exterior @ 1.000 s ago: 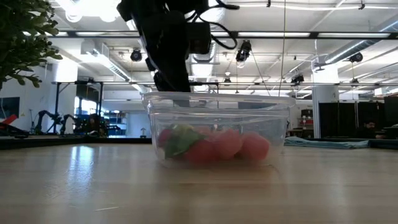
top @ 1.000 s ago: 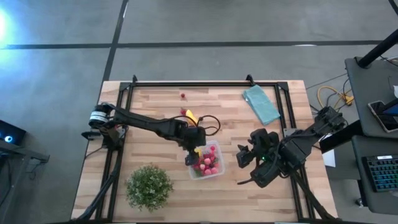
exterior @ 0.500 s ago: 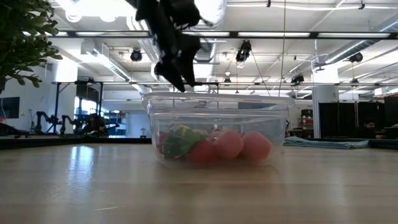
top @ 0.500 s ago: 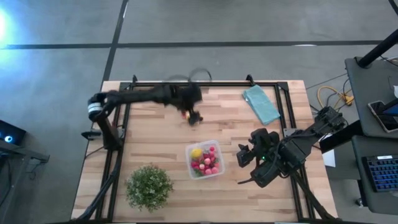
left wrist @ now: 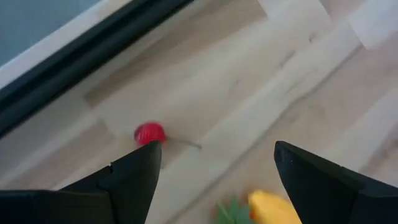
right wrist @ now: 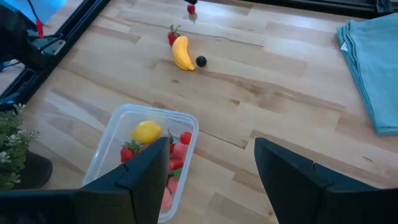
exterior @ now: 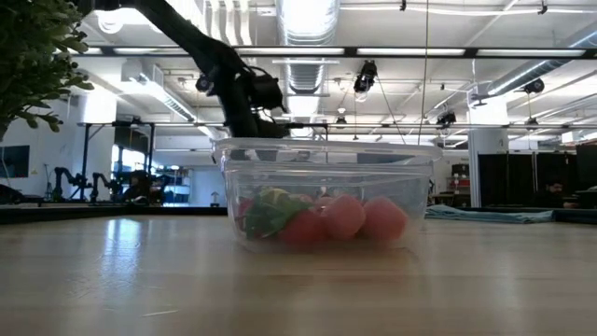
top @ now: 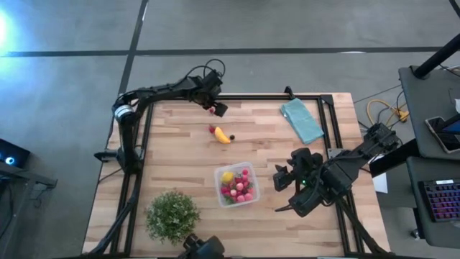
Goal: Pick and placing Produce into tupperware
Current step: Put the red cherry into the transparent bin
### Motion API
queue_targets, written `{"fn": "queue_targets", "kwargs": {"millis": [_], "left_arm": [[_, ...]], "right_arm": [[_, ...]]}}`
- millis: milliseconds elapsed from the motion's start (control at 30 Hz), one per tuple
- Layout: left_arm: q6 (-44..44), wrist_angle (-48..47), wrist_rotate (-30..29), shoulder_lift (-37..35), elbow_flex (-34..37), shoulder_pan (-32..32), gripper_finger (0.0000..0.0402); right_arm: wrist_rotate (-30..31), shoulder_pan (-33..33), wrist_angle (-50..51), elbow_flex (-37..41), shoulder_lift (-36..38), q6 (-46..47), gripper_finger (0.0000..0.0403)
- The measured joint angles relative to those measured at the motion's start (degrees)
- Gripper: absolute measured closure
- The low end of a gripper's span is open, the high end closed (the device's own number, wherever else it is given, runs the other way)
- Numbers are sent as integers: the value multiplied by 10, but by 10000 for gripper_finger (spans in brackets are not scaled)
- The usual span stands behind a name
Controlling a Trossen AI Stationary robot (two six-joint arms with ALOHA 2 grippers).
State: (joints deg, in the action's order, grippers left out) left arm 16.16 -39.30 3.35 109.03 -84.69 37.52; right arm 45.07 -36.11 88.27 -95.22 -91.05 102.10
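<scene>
1. Jaws on my left gripper (left wrist: 211,171) stand wide apart, empty, above one red berry (left wrist: 150,133) at the desk's (top: 172,144) far edge.
2. Right gripper (right wrist: 208,165) jaws are parted, holding nothing, near the tupperware (top: 236,185).
3. I count one lemon (right wrist: 146,132) inside it among red pieces.
4. Loose on the desk: one banana (top: 222,135), one dark berry (right wrist: 201,61), one strawberry (right wrist: 172,37), one red berry.

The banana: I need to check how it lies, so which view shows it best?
The right wrist view: the banana shows whole on bare wood, between a red piece and a dark one. The high view shows it small; the left wrist view catches only an end; the low view misses it.
</scene>
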Motion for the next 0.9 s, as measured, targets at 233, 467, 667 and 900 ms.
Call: {"fn": "queue_targets", "kwargs": {"millis": [233, 467, 667, 900], "left_arm": [[0, 23, -41, 40, -16, 5, 104], [1, 27, -69, 42, -12, 24, 104], [29, 24, -69, 42, -10, 30, 104], [34, 23, -70, 43, 8, 30, 104]], "right_arm": [[0, 0, -1, 3, 0, 34, 175], [0, 0, -3, 10, 0, 40, 175], [0, 0, -2, 24, 0, 40, 175], [0, 0, -2, 28, 0, 35, 175]]}}
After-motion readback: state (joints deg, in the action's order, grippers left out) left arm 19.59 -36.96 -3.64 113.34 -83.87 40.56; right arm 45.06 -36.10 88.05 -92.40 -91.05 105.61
